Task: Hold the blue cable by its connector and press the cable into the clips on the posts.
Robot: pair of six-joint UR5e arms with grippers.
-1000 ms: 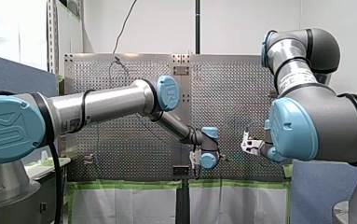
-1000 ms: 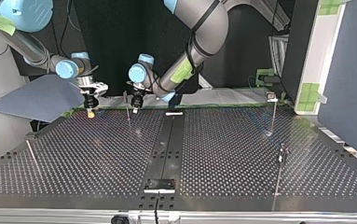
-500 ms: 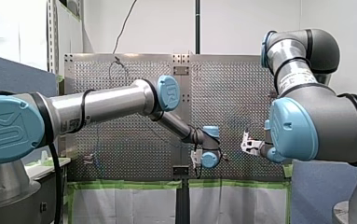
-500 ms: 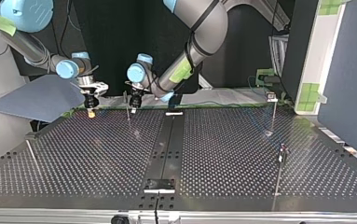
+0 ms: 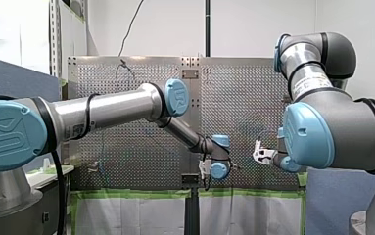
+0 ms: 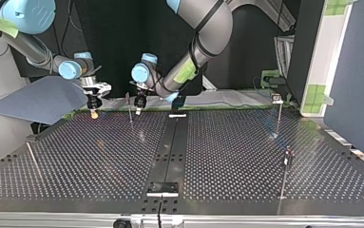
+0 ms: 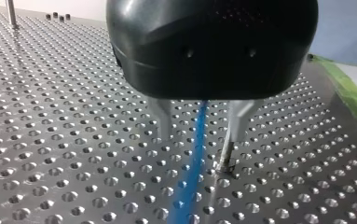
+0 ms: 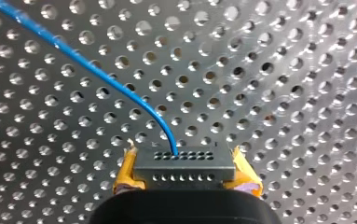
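Clamping our right tool (image 8: 185,171) on the connector (image 8: 184,161), we are holding the blue cable (image 8: 97,72) low over the surface (image 7: 50,140), between the parted fingers of our left tool (image 7: 200,136), and, we judge, should be easing it sideways toward the post (image 7: 226,156) just beside one finger.

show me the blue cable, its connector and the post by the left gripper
blue cable (image 8: 97,70), right wrist view, mid-length
connector (image 8: 184,165), right wrist view, front face
post (image 6: 129,108), top view, shaft
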